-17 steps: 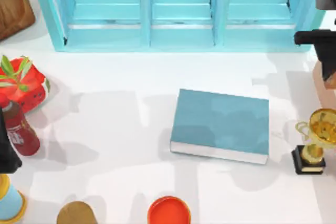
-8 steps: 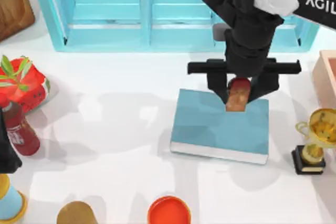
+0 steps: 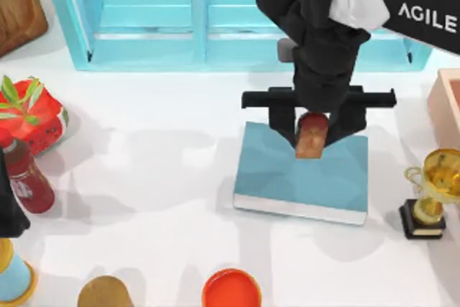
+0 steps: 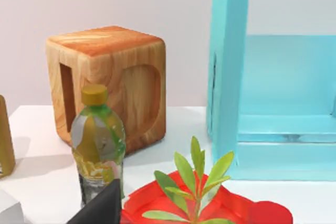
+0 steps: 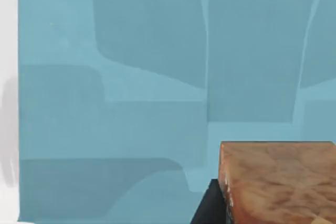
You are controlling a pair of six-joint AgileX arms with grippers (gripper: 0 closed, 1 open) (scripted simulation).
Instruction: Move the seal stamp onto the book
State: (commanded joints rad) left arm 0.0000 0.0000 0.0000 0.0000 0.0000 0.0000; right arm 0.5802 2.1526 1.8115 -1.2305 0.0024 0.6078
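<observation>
The seal stamp [image 3: 312, 134], an amber-brown block with a dark red top, hangs upright between the black fingers of my right gripper [image 3: 313, 134], which is shut on it. It hovers over the back half of the teal-blue book [image 3: 287, 170] lying at the table's middle right. In the right wrist view the stamp's [image 5: 278, 182] amber base fills a corner, with the book's cover [image 5: 131, 103] spread beneath it. My left arm [image 3: 8, 210] sits parked at the table's left edge.
A light-blue shelf unit [image 3: 237, 12] runs along the back. A gold trophy [image 3: 431, 192] stands right of the book. At the left are a dark red bottle [image 3: 25, 177], a red plant pot [image 3: 29, 113], a wooden box [image 3: 18, 1]; an orange lid [image 3: 230, 289] sits in front.
My right arm came in from the right edge with the seal stamp, reached over the book, and has now shifted a little left over its cover. The left arm stayed still.
</observation>
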